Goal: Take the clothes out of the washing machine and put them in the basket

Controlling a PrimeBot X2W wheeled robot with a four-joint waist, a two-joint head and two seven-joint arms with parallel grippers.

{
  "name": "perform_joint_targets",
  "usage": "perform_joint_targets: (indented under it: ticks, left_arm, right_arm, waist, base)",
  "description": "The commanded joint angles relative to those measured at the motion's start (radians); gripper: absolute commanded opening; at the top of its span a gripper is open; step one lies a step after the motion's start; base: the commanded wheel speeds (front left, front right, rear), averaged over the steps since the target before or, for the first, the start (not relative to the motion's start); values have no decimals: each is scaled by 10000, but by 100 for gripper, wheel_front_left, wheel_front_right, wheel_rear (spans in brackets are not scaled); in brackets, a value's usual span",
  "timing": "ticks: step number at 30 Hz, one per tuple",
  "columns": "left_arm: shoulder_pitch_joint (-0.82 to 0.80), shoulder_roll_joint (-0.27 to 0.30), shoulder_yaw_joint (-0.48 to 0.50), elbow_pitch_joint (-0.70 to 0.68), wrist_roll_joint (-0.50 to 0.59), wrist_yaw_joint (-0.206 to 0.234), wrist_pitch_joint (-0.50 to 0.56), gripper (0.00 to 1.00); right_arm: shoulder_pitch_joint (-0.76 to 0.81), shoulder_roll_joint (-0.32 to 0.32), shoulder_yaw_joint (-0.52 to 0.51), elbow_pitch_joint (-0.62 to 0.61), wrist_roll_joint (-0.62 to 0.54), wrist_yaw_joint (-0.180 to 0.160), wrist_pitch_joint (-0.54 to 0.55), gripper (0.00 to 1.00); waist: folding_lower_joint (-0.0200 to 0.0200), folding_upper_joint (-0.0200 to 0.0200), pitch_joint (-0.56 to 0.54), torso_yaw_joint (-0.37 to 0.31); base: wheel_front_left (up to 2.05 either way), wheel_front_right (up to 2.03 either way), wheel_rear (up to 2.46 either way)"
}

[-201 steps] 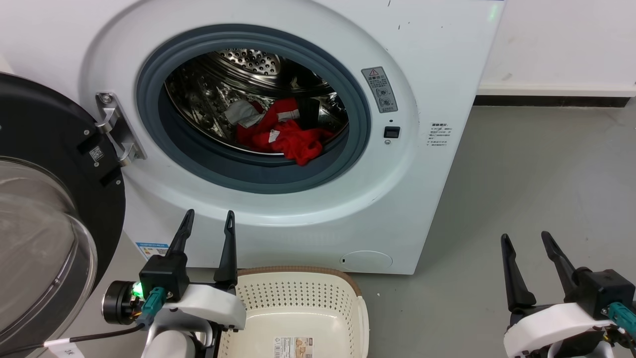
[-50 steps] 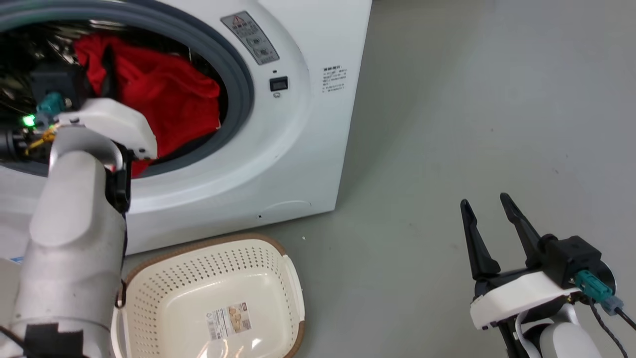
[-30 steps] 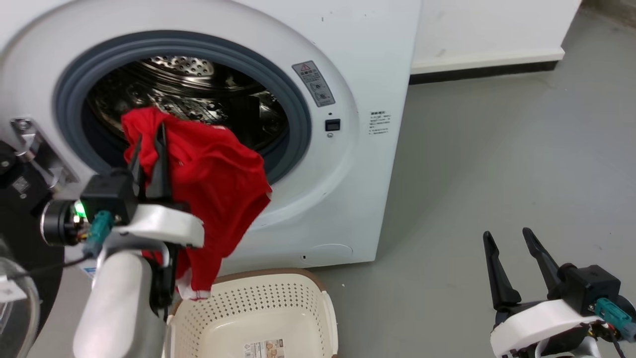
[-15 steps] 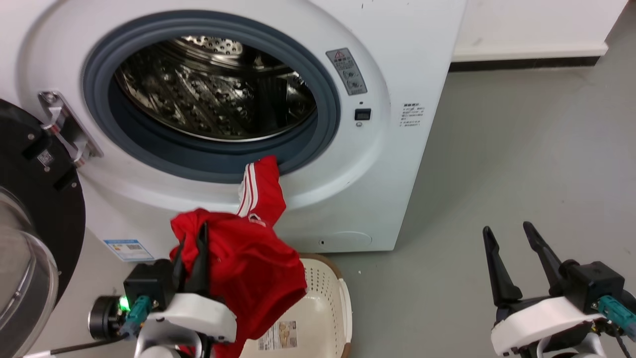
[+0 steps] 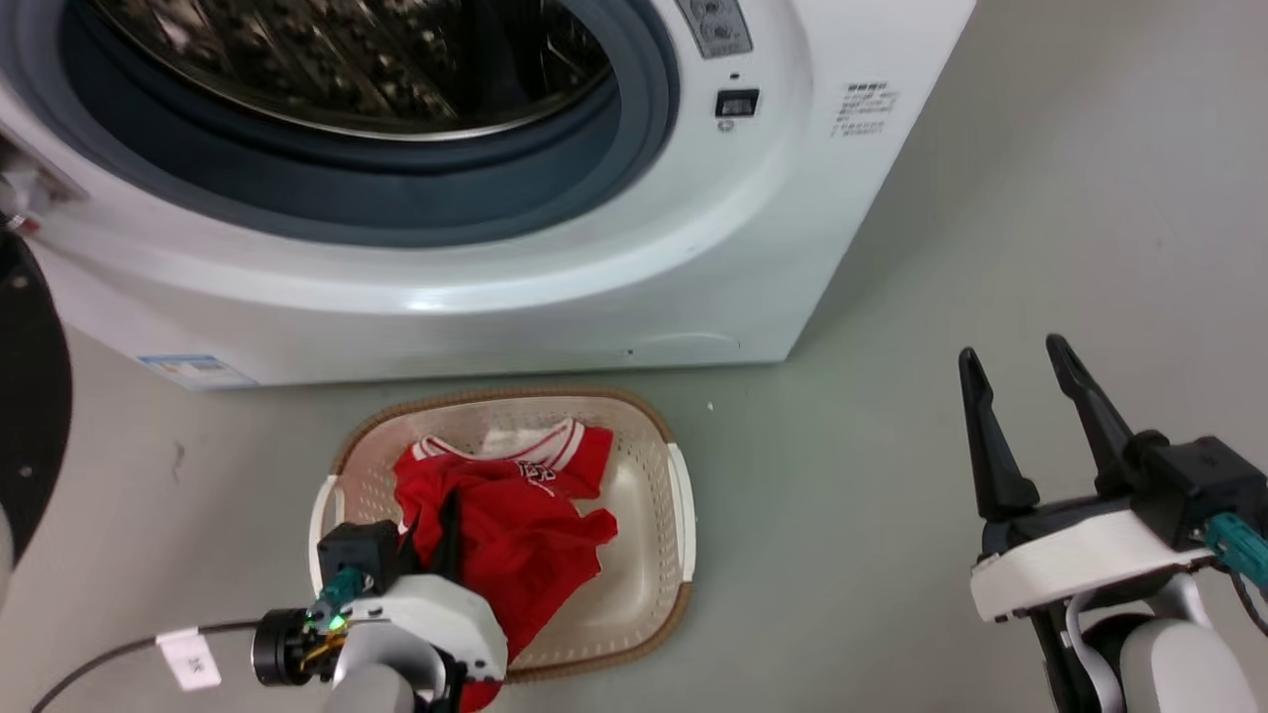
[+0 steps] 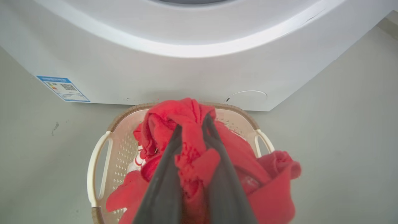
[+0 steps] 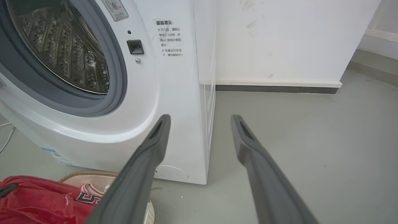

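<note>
Clothes sag into the basket at twelve o'clock of the left gripper, which pinches a fold, so opening should drop them; the right gripper, spread, hangs at three o'clock.

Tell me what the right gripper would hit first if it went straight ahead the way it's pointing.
Probably the washing machine: in the right wrist view its front corner sits dead ahead between the open fingers of the right gripper. Depth is unclear, so it could skim the side panel.
</note>
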Motion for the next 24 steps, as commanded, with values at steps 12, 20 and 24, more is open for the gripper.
perform_joint_targets:
  ticks: [12, 20, 24]
  left_arm:
    - [-3113, 121, 402, 3352, 267, -204, -324, 0]
    - [-4457, 235, 533, 4939, 528, -323, -308, 0]
    - [-4744, 231, 563, 5893, 477, -432, -307, 0]
  right_arm:
    - [-1226, 24, 391, -207, -86, -7, -170, 100]
    - [-1697, 24, 650, -159, -15, -7, -354, 100]
    - [-1855, 24, 727, -45, 46, -7, -450, 100]
  waist:
    - [-2, 0, 3118, -838]
    - [-2, 0, 4260, -1150]
    - [-2, 0, 4536, -1232]
  base:
    - [0, 0, 0]
    - [0, 0, 0]
    - [0, 0, 0]
